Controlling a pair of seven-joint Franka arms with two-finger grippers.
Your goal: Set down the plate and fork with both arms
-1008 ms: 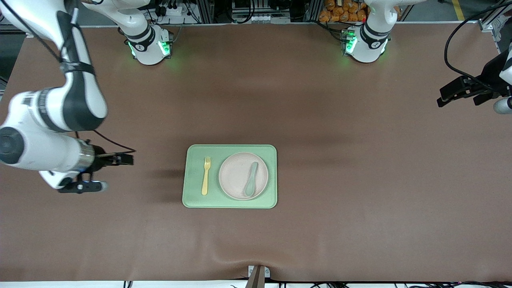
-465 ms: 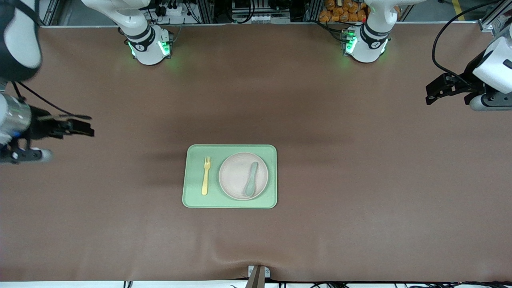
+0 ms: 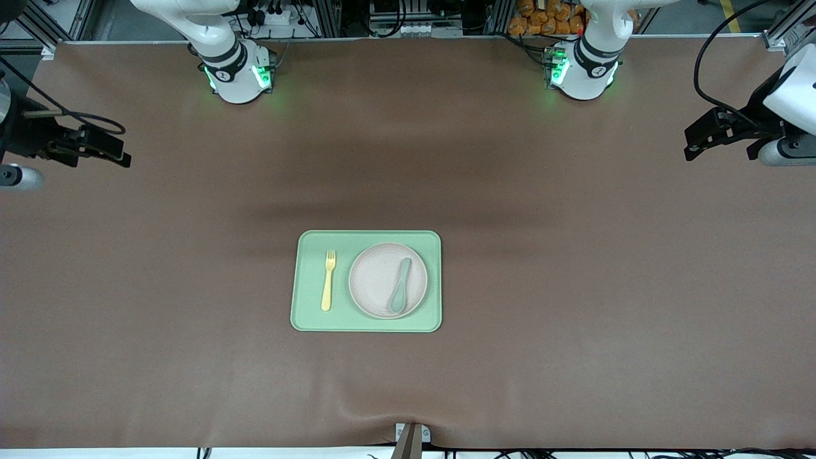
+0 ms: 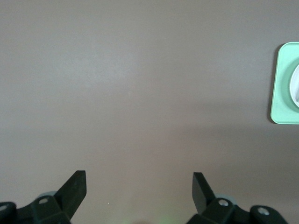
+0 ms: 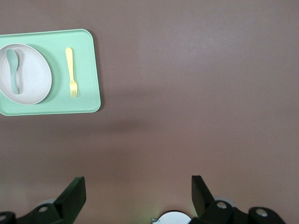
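Note:
The pale beige-pink plate (image 3: 382, 280) sits on the light-green tray (image 3: 366, 322) in the middle of the table. A teal spoon (image 3: 401, 285) lies on the plate. The yellow fork (image 3: 328, 279) lies on the tray beside the plate, toward the right arm's end. My right gripper (image 3: 121, 155) is open and empty, high over the right arm's end of the table. Its wrist view (image 5: 138, 183) shows the tray (image 5: 88, 70), plate (image 5: 32, 77), fork (image 5: 71, 72) and spoon (image 5: 13, 70). My left gripper (image 3: 693, 145) is open and empty over the left arm's end. Its wrist view (image 4: 138, 179) shows only parts of the tray and plate.
Brown mat (image 3: 574, 287) covers the table. The two arm bases (image 3: 237, 73) (image 3: 580, 70) stand along the edge farthest from the front camera. A small bracket (image 3: 411, 437) sits at the edge nearest the front camera.
My right gripper has pulled away from beside the tray toward the right arm's end and the bases' side. My left gripper has shifted only slightly. The tray's things have not moved.

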